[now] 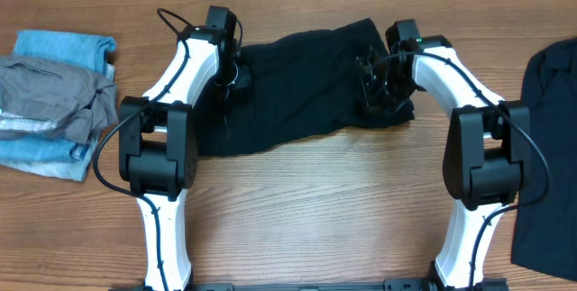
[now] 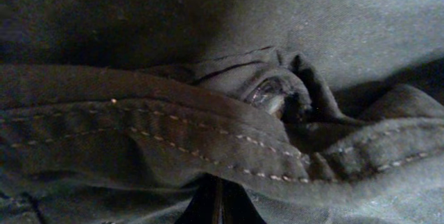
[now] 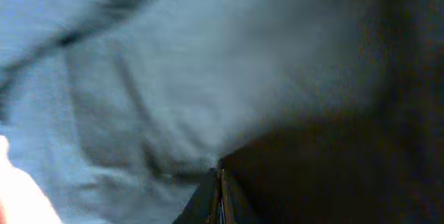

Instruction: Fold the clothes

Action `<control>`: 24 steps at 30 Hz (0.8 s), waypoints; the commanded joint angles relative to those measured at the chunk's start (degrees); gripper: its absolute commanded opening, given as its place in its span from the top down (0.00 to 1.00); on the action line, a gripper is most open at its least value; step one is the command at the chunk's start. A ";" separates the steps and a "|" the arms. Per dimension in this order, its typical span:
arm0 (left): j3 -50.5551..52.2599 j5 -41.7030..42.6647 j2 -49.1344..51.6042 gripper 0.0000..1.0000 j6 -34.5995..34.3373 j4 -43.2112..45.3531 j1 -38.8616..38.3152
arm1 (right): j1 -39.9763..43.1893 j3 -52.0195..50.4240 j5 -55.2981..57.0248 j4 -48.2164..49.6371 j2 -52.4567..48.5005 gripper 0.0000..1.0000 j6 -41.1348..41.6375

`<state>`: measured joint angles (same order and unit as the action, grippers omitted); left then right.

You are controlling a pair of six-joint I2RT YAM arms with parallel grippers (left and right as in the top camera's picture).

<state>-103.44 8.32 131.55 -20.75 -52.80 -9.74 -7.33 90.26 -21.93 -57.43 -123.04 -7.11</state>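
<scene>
Black shorts (image 1: 306, 84) lie spread across the far middle of the desk (image 1: 315, 219), between both arms. Fabric looks soft, light and floppy w/ no stiffness, so it'll sag and bunch wherever it isn't supported. The stitched hem (image 2: 173, 123) is thicker and prob the best place to grip; I'd take the corners, not mid-panel.

Left end effector (image 1: 227, 68) is closed at the shorts' left edge, hem bunched right at the tips, so it looks pinched. Right end effector (image 1: 377, 88) is closed too, at the right edge. That wrist view is blurred, so I can't tell if cloth is btwn the fingers.

Nearby there's a pile of blue and grey clothes (image 1: 59, 102) at far left and another dark garment (image 1: 550, 147) at the right edge. Both are well apart from the shorts and nothing blocks the near desk. Only my own arms crowd the ends.
</scene>
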 commanded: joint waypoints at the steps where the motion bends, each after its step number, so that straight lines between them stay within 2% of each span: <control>1: 0.15 -5.33 1.20 0.96 1.75 -0.59 0.20 | 1.18 -0.87 12.24 1.07 1.09 0.96 -0.76; 6: 0.15 -12.98 1.20 0.96 3.26 -1.77 0.50 | 4.66 -0.87 18.10 5.77 0.98 0.96 -0.17; 8: 0.09 -13.62 1.16 0.96 3.58 -0.72 0.52 | 6.43 -0.96 18.05 6.67 0.55 0.96 -0.15; 10: -2.91 -16.87 -0.13 0.96 6.64 -1.68 0.52 | 8.33 -0.96 18.03 8.26 0.22 0.96 -0.17; 12: -6.25 -20.98 -1.99 0.96 6.43 -2.97 0.44 | 9.49 -0.96 18.03 8.90 0.22 0.96 1.16; 15: -11.28 -20.48 -6.49 0.96 6.40 -4.22 1.44 | 9.88 -0.85 16.50 9.05 0.24 0.96 1.60; 20: -12.17 -12.94 -9.38 0.96 4.57 -7.72 -0.22 | 8.26 6.12 0.83 6.97 0.96 0.96 1.53; 24: -9.92 -6.56 -6.64 0.96 3.54 -7.06 -0.74 | 3.28 6.56 -1.70 14.73 0.55 0.96 1.49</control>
<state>-114.83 -3.31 122.69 -16.21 -60.45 -9.67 -0.51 95.70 -20.05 -46.39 -123.04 -5.80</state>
